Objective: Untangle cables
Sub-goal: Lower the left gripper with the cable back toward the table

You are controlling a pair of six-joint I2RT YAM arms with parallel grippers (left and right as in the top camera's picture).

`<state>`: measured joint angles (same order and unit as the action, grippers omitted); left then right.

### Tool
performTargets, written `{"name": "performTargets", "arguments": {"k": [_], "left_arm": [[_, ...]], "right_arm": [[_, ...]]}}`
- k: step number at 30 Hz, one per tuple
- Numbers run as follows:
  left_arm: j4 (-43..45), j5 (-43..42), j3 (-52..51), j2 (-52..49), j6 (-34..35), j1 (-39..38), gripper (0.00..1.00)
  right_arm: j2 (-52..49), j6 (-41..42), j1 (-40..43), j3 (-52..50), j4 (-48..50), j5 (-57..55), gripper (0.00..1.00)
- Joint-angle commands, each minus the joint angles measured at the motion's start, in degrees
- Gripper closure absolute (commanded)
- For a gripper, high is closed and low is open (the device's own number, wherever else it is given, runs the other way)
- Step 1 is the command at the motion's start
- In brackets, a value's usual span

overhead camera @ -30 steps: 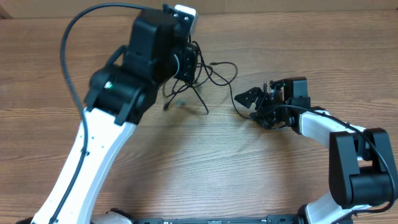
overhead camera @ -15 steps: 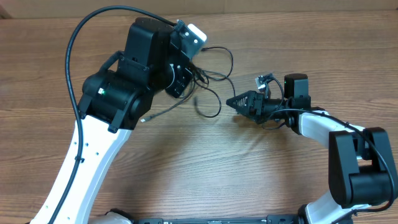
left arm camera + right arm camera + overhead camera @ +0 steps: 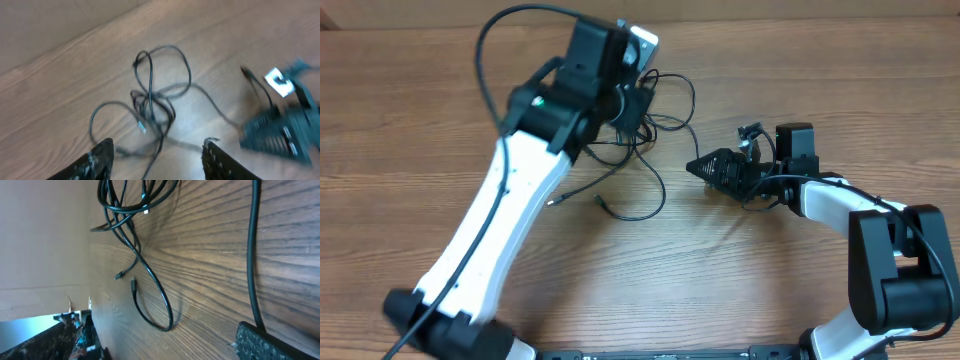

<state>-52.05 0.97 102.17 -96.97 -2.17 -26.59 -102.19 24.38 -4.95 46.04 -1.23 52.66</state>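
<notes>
Cables (image 3: pixel 152 107) lie tangled on the table (image 3: pixel 55 95); left pincer (image 3: pixel 157 150) stands part open and right pincer (image 3: pixel 706 168) wide, released.

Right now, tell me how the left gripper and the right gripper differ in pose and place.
The left gripper points down at the table; the right gripper lies low, pointing sideways along it. The left gripper hangs above the tangle of cables; the right gripper sits off to the tangle's side, aimed at it. Both stand open, with no cable visibly clamped.
</notes>
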Motion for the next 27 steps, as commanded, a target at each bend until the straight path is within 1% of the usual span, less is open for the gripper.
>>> {"name": "performTargets", "arguments": {"k": [1, 4, 13, 16, 24, 27], "left_arm": [[4.37, 0.98, 1.07, -4.81, 4.11, 0.13, 0.41], [9.42, 1.16, 1.07, -9.88, 4.09, 0.15, 0.39], [20.46, 1.11, 1.07, -23.78, 3.45, 0.15, 0.37], [23.39, 1.14, 1.07, -26.77, 3.45, 0.15, 0.39], [26.25, 1.14, 1.07, -30.67, 3.48, 0.31, 0.43], [27.52, 1.77, 1.07, -32.24, 3.48, 0.33, 0.42]], "right_arm": [[-0.37, -0.22, 0.09, -0.31, 0.72, -1.03, 0.00], [-0.37, -0.24, 0.11, -0.31, 0.79, -1.22, 0.00], [-0.37, -0.24, 0.11, -0.31, 1.16, -1.22, 0.00], [-0.37, -0.24, 0.11, -0.28, 1.18, -1.22, 0.00], [-0.37, -0.24, 0.11, -0.31, 1.29, -1.27, 0.00], [-0.37, -0.24, 0.09, -0.31, 1.73, -1.25, 0.00]]}}
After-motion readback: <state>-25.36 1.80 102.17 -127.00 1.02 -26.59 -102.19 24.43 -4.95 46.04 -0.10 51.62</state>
